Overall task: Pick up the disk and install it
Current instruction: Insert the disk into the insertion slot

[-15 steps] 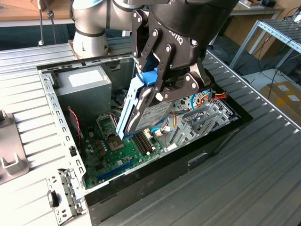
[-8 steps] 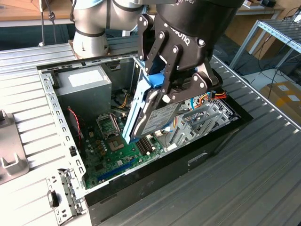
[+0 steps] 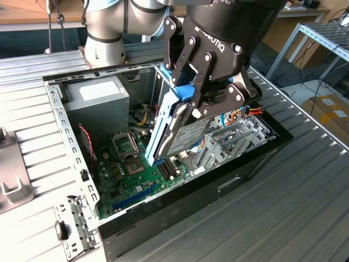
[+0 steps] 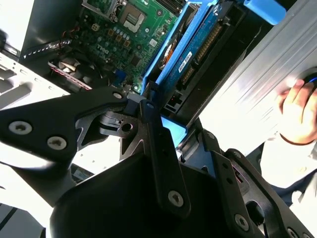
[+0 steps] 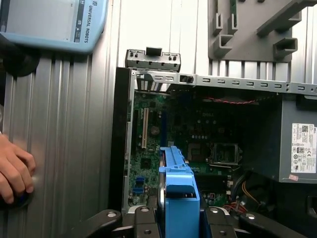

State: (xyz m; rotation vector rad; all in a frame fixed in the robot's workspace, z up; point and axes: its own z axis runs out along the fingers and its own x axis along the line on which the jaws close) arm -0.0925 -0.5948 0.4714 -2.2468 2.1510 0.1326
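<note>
The disk [image 3: 188, 134], a dark flat drive with blue side rails, hangs steeply tilted inside the open computer case [image 3: 54, 103]. Its lower end is just above the green motherboard [image 3: 131, 174], beside the grey drive cage [image 3: 234, 142]. My black gripper [image 3: 202, 101] is shut on the disk's upper end. In the first wrist view the disk's blue rail [image 5: 179, 183] rises from between the gripper [image 5: 181, 220] fingers. In the second wrist view the disk [image 4: 190, 54] stretches away from the gripper [image 4: 168, 129] toward the motherboard.
A grey power supply [image 3: 98, 98] fills the case's far corner. Red, orange and yellow cables lie near the cage. A grey fixture [image 3: 11, 180] sits at the exterior view's left. A person's hand [image 5: 15, 168] rests on the ribbed table beside a pendant [image 5: 49, 22].
</note>
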